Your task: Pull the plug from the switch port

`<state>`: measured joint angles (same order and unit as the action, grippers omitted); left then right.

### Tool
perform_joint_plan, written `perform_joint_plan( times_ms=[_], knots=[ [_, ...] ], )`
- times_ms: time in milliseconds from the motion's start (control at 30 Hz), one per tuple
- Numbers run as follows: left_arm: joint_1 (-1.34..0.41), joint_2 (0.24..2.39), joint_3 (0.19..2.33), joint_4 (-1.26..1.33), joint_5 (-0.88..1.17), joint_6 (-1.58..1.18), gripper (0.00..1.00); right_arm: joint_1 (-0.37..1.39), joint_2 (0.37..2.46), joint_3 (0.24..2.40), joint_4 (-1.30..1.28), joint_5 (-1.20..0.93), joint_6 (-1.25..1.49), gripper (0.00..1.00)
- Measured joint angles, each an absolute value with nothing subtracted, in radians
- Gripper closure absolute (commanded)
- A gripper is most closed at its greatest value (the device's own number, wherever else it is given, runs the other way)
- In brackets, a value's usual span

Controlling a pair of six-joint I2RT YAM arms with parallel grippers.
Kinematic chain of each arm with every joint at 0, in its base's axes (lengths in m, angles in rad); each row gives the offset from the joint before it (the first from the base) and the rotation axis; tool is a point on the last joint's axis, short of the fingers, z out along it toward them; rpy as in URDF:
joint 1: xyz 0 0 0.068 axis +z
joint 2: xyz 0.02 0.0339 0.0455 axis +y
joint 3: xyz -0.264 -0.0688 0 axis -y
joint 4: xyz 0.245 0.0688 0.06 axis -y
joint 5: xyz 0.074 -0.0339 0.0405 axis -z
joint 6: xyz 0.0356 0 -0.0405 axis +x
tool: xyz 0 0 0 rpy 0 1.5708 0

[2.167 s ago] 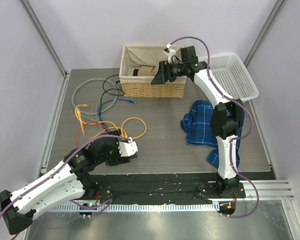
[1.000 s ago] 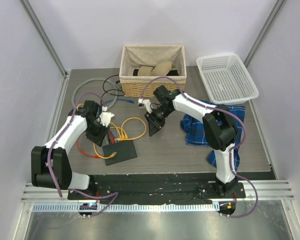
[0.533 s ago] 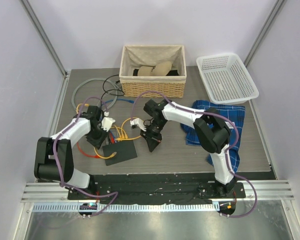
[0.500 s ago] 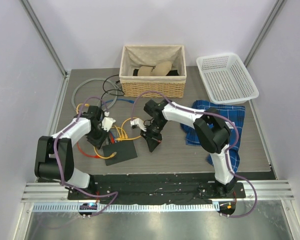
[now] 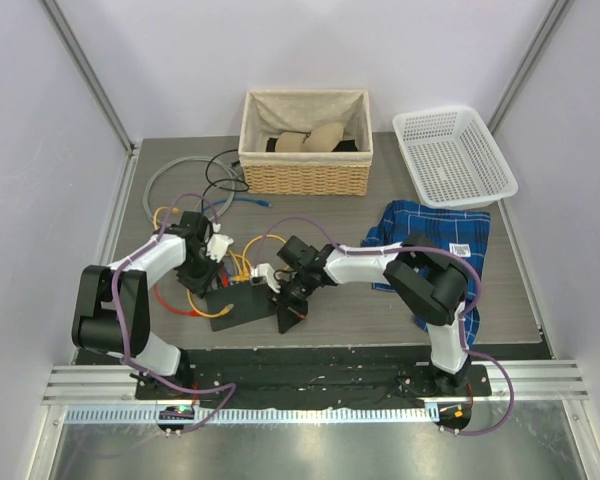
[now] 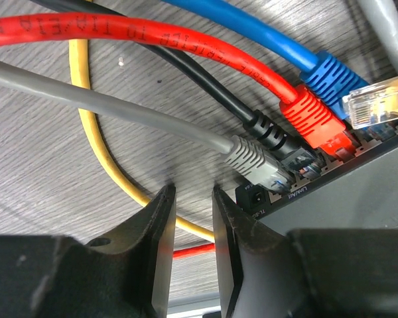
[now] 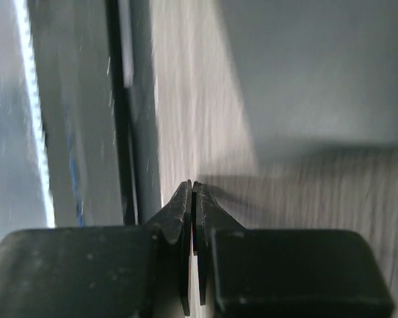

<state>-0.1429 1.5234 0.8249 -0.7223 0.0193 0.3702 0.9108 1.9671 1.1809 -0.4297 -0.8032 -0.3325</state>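
Note:
The switch (image 5: pixel 238 304) lies flat on the table with several cables plugged into its far edge. In the left wrist view its socket edge (image 6: pixel 358 192) holds a grey plug (image 6: pixel 252 156), a black plug (image 6: pixel 280 143), a red plug (image 6: pixel 316 119) and a blue plug (image 6: pixel 336 76); a clear yellow-cabled plug (image 6: pixel 379 106) sits beside them. My left gripper (image 5: pixel 198 272) (image 6: pixel 193 195) hovers low just short of the grey plug, open by a narrow gap with nothing in it. My right gripper (image 5: pixel 286 316) (image 7: pixel 192 187) is shut and empty, tip down at the switch's right edge.
Loose grey, black, yellow and red cables (image 5: pixel 180 190) sprawl behind and left of the switch. A wicker basket (image 5: pixel 305 178) stands at the back, a white plastic basket (image 5: pixel 458 150) at back right, and a blue checked cloth (image 5: pixel 435 235) under the right arm.
The right arm swung down and nearer, to the switch's right edge, and its jaws closed. The left gripper edged toward the plugs and its jaws closed partway.

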Motion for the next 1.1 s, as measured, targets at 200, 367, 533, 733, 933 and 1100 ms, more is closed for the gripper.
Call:
perform_joint_plan(
  times_ms=[200, 367, 533, 733, 933, 1100],
  knots=[
    [-0.173, 1.502, 0.818, -0.716, 0.116, 0.382, 0.63, 0.942, 1.953, 1.124, -0.125, -0.668, -0.047, 0.99],
    [-0.317, 1.46, 0.8, -0.709, 0.203, 0.392, 0.59, 0.906, 1.91, 1.113, -0.125, -0.528, 0.011, 0.98],
    [-0.484, 1.51, 0.827, -0.739, 0.266, 0.393, 0.57, 0.776, 1.904, 1.15, -0.175, -0.447, -0.013, 0.96],
    [-0.58, 1.637, 0.982, -0.765, 0.388, 0.369, 0.57, 0.651, 1.93, 1.259, -0.288, -0.426, -0.095, 0.93],
    [-0.487, 1.544, 1.128, -0.804, 0.442, 0.355, 0.51, 0.577, 1.904, 1.323, -0.427, -0.428, -0.141, 0.89],
    [-0.393, 1.507, 1.227, -0.781, 0.39, 0.339, 0.51, 0.543, 1.902, 1.396, -0.466, -0.427, -0.137, 0.88]
  ],
)
